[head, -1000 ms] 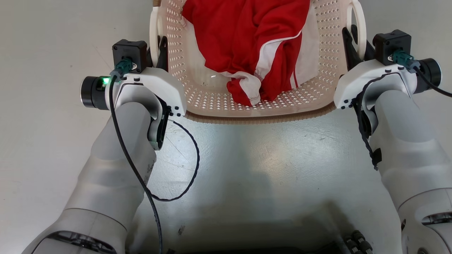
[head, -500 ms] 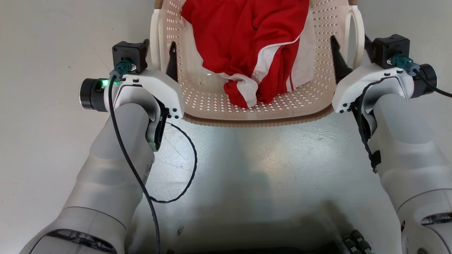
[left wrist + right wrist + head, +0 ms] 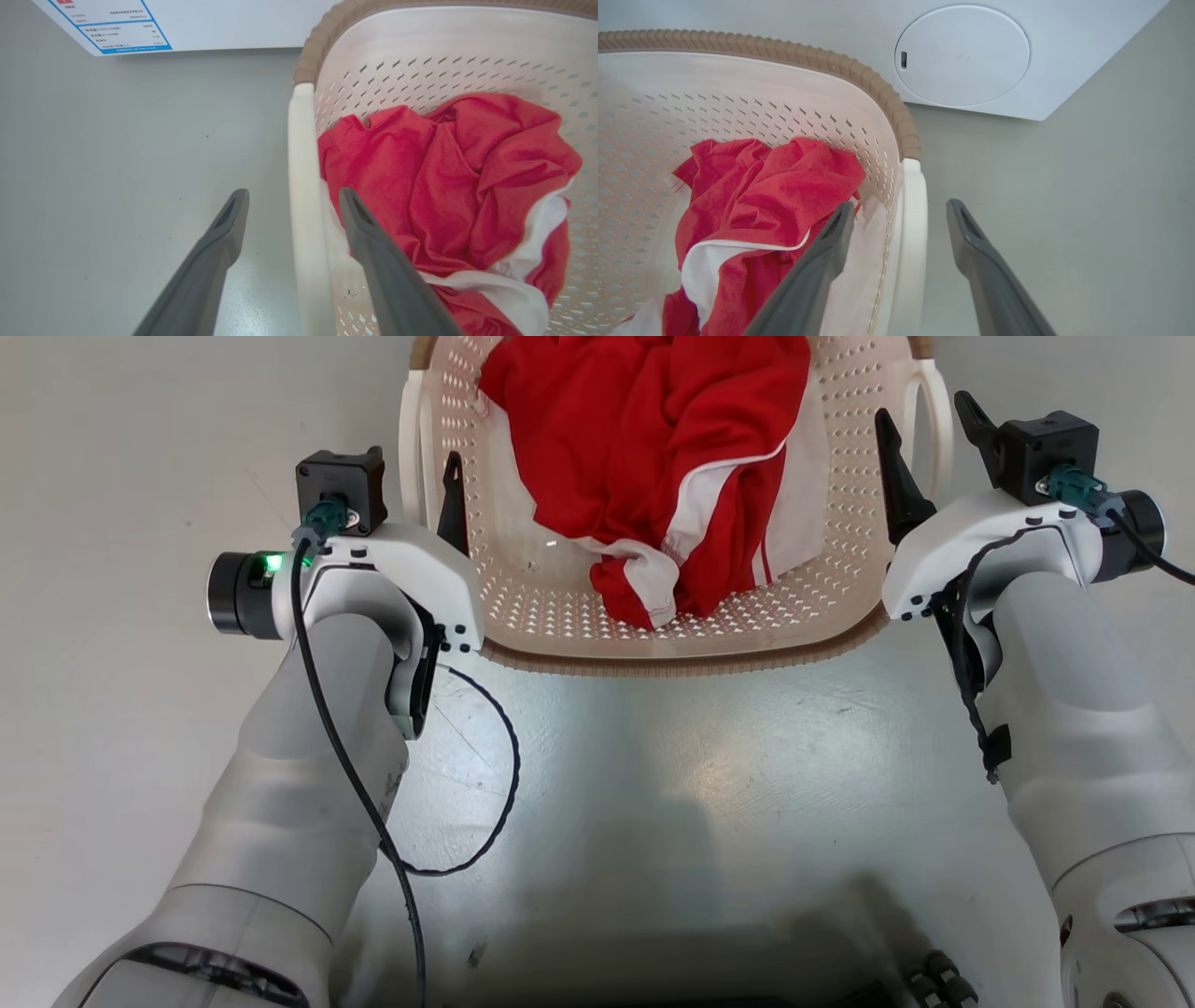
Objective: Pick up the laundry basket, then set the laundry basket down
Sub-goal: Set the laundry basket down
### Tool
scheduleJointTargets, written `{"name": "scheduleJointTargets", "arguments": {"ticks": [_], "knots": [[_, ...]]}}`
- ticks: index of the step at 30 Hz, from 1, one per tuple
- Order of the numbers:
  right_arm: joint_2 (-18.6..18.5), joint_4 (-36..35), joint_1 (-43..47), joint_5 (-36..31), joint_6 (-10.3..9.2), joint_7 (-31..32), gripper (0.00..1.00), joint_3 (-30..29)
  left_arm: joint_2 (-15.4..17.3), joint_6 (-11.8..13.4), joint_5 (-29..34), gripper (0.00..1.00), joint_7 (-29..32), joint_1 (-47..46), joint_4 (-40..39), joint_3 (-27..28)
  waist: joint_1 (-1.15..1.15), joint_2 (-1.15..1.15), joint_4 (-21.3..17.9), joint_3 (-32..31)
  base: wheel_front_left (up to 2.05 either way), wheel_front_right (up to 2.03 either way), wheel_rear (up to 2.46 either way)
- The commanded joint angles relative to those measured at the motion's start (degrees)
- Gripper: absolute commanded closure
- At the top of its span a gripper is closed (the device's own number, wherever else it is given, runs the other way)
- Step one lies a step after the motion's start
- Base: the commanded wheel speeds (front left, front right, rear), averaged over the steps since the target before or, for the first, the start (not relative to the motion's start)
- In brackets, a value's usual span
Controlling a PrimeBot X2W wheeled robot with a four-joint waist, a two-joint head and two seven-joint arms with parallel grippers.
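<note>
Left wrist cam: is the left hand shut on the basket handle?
No: the left hand has its fingers apart, one each side of the white handle, gaps showing.

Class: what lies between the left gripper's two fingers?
A white loop handle of the laundry basket, shown in the left wrist view. The open left gripper straddles it: one finger over the floor, one over the red garment.

Two arms extended forward, side by side.
Left gripper [image 3: 431,490] and right gripper [image 3: 926,420]: fingers parted (tips pointing away from the body).
</note>
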Motion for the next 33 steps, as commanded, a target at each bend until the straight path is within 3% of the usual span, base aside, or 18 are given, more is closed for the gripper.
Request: {"name": "scheduleJointTargets", "arguments": {"ticks": [1, 15, 23, 33], "knots": [[0.9, -1.2, 3.3, 0.8, 0.35, -0.5, 0.00, 0.5, 1.2, 0.6, -0.3, 0.00, -0.2, 1.0, 0.0, 1.1, 0.00, 0.00, -0.1, -0.8, 0.00, 0.00, 0.00], [0.9, -4.4, 8.0, 3.8, 0.35, -0.5, 0.00, 1.6, 1.2, 0.0, -1.5, 0.00, -0.2, 5.5, -0.8, 3.1, 0.00, 0.00, -0.3, -9.8, 0.00, 0.00, 0.00], [0.9, -8.6, 14.1, 5.0, 0.35, -0.5, 0.00, 1.4, 1.2, -0.9, -1.5, 0.00, -0.2, 12.3, -5.5, 6.0, 0.00, 0.00, 0.1, -20.1, 0.00, 0.00, 0.00], [0.9, -13.6, 24.0, -0.2, 0.35, -0.5, 0.00, -3.6, 1.2, -3.0, 0.9, 0.00, -0.2, 24.7, -14.5, 12.8, 0.00, 0.00, 0.6, -35.6, 0.00, 0.00, 0.00]]}}
